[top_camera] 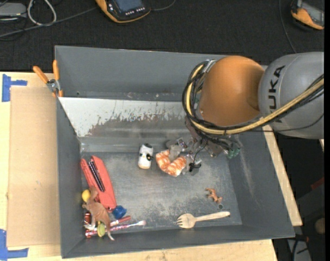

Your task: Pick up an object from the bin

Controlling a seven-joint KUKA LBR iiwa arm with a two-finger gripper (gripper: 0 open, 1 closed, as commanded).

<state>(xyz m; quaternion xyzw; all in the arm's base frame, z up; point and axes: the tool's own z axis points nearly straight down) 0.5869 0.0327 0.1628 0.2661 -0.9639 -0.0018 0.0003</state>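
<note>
Camera view: we find the gripper (190, 157) low in the bin (127, 113), right of centre, against an orange-and-white crumpled thing (169, 165). We cannot tell the claw's state. We judge this target chosen because it lies well apart from the corner heap (102, 217).

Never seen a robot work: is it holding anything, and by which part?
It cannot be told. The gripper is down beside the orange-and-white thing mid-bin, any hold hidden.
</note>
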